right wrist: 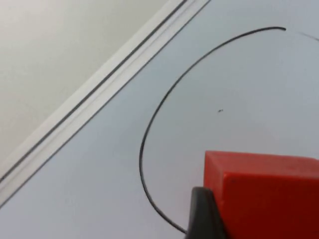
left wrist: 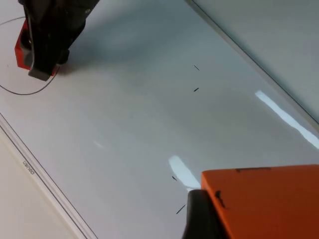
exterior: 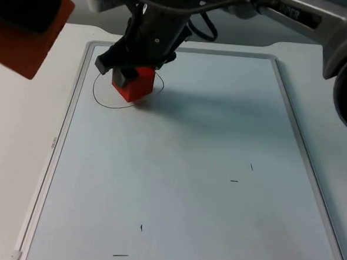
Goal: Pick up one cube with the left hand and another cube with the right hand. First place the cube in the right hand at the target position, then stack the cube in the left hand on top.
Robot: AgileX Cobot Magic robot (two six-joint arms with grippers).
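- Top view: the right gripper [exterior: 131,80] is down at the drawn circle [exterior: 99,96], at about 11 o'clock on the whiteboard [exterior: 188,184], its fingers clamped on the red cube [exterior: 136,86].
- That cube sits inside the circle, toward its 3 o'clock side; whether it touches the board I cannot tell.
- Right wrist view: the red cube [right wrist: 269,194] is pressed against a black fingertip [right wrist: 204,214], with the circle's line [right wrist: 149,134] curving just beside it and the board's frame [right wrist: 99,94] beyond.
- Left gripper [exterior: 22,9] hangs high at 10 o'clock, off the board's edge, closed on the orange cube [exterior: 25,50].
- Left wrist view: the orange cube [left wrist: 269,204] is against a fingertip [left wrist: 199,219], well apart from the right gripper [left wrist: 45,45] and red cube [left wrist: 22,52] at the circle [left wrist: 25,92].
- A few short pen marks [exterior: 234,181] dot the board at 4 and 6 o'clock.
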